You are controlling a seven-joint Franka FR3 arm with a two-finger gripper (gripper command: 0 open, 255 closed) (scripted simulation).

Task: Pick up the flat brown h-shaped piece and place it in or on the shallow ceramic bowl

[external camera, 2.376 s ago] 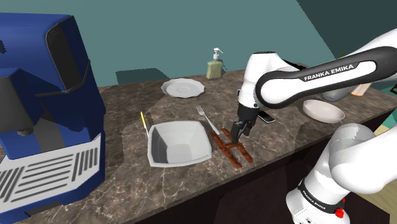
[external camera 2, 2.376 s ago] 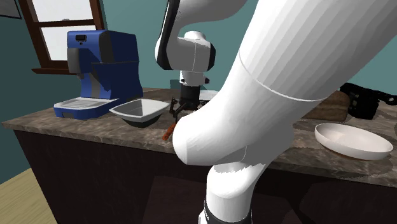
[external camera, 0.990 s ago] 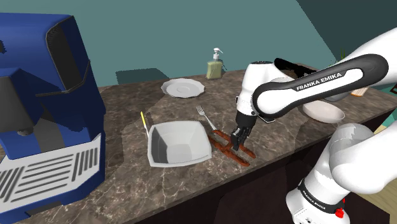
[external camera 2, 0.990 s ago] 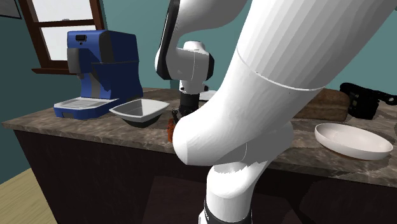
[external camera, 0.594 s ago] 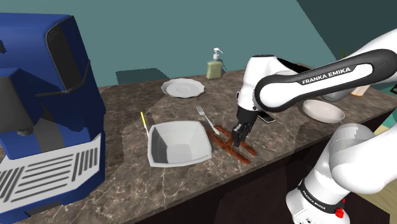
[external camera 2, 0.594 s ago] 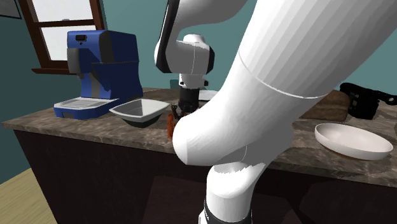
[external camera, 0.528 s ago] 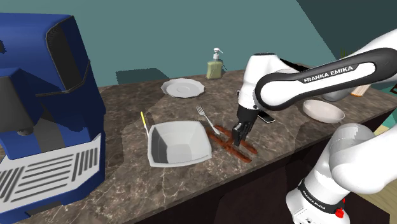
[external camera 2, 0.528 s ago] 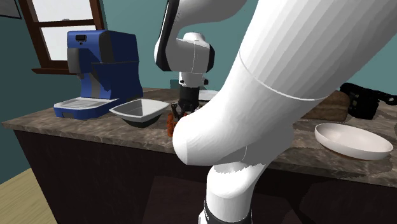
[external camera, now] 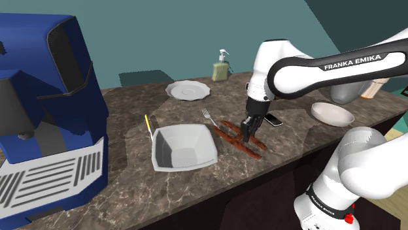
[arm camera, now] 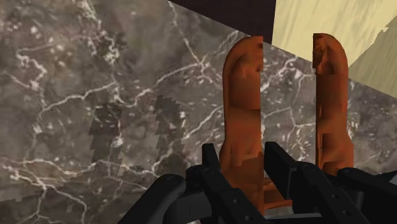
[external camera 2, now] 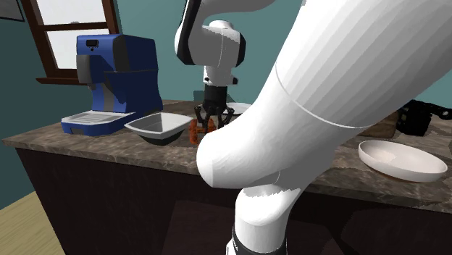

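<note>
The brown H-shaped piece (external camera: 235, 138) hangs a little above the marble counter, tilted, with my gripper (external camera: 246, 135) shut on it. In the wrist view the black fingers (arm camera: 213, 170) clasp one bar of the piece (arm camera: 244, 114), and its other bar (arm camera: 331, 102) stands free beside them. Seen from the second exterior view, the gripper (external camera 2: 212, 119) holds the piece (external camera 2: 193, 132) just past the square bowl. The shallow round white bowl (external camera: 332, 114) (external camera 2: 402, 160) sits on the counter to the shoulder view's right of the gripper, apart from it.
A deep square white bowl (external camera: 182, 147) stands close to the piece on the shoulder view's left, with a fork (external camera: 212, 120) and a yellow-handled knife (external camera: 150, 125) nearby. A blue coffee machine (external camera: 46, 111) fills the left. A white plate (external camera: 186, 89) and soap dispenser (external camera: 220, 67) stand at the back.
My gripper has risen with the H-shaped piece, lifting it off the counter and carrying it slightly toward the back. The fingers stay shut on it.
</note>
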